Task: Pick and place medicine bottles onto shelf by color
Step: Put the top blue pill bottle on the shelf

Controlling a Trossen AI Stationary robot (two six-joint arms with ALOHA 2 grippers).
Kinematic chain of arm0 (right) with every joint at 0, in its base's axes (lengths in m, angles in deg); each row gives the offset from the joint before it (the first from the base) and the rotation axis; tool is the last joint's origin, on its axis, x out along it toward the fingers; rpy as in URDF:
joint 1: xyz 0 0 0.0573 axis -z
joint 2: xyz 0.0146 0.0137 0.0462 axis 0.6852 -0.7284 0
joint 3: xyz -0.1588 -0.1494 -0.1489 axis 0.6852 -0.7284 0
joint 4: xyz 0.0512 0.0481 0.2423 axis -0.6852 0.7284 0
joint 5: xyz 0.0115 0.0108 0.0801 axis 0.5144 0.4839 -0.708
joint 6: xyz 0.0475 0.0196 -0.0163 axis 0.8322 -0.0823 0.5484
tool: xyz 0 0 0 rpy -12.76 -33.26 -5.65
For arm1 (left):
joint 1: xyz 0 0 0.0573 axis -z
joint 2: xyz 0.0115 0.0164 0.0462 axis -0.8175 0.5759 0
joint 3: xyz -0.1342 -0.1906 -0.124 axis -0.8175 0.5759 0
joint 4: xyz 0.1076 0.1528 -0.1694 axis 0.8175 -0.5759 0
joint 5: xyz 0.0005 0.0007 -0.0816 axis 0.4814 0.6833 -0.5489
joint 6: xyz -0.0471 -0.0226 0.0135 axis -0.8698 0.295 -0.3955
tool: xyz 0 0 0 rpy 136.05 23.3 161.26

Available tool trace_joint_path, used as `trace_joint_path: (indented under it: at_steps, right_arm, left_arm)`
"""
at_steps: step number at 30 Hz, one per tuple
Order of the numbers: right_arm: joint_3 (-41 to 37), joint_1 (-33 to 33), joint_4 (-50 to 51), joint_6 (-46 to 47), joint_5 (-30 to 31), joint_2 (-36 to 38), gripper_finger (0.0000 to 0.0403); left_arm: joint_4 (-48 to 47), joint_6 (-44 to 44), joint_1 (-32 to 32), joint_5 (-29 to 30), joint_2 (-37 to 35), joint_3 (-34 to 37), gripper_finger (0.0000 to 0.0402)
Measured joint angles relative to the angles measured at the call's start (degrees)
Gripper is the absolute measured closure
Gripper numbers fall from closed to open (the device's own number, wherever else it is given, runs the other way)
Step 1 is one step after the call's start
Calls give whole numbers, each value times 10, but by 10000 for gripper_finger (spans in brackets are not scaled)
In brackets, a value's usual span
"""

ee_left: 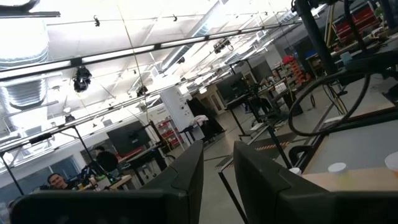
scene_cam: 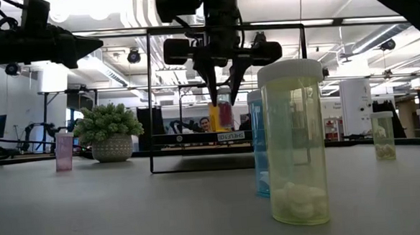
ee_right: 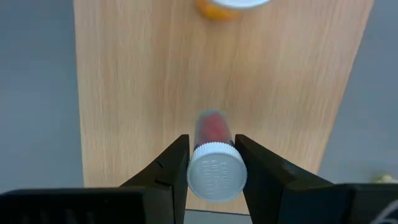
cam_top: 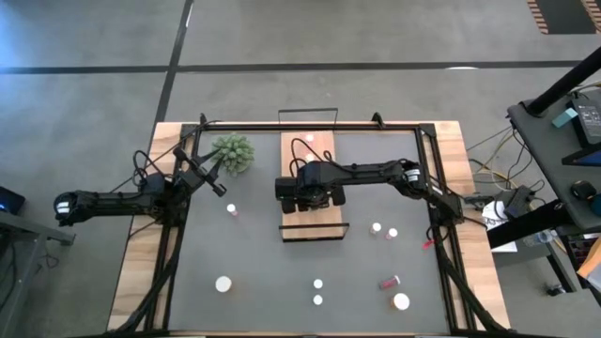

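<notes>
Two arms reach over the dark surface (cam_top: 282,272). The right end effector (ee_right: 214,167) hangs above the shelf (cam_top: 331,218), clamped on the white cap of a red bottle (ee_right: 212,127), one finger on each side of the cap. The right wrist view looks straight down on this bottle, its red body hanging upright over the bare light wood. In the low view the same bottle (scene_cam: 225,111) hangs between the dark fingers, above the shelf's black wire frame; whether its base touches the board cannot be told.

Two bottles already stand on the shelf, toward the far end, an orange one near the edge of the right wrist view; the high view shows their caps there.

The left end effector (cam_top: 214,180) is raised near the surface's far left corner, just beside the plant (cam_top: 233,151), its fingers partly open and holding nothing. Its wrist view looks out into the room.

Other bottles are scattered about the surface: one pink (cam_top: 231,210) left of the shelf, two (cam_top: 384,230) right of it, a large cap (cam_top: 223,283) near the front left, two small caps (cam_top: 318,291) front centre, a red one lying on its side (cam_top: 390,281) and another cap (cam_top: 401,301) at front right. In the low view a yellowish bottle (scene_cam: 295,143) stands nearest the camera, with a blue one (scene_cam: 258,144) just behind it.
</notes>
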Motion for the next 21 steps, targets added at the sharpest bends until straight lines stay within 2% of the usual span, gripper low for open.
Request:
trace_joint_path:
  at_steps: [21]
  right_arm:
    - [-12, -7, -22, -21, -15, -1, 294]
  left_arm:
    - [0, 0, 0, 0, 0, 0, 330]
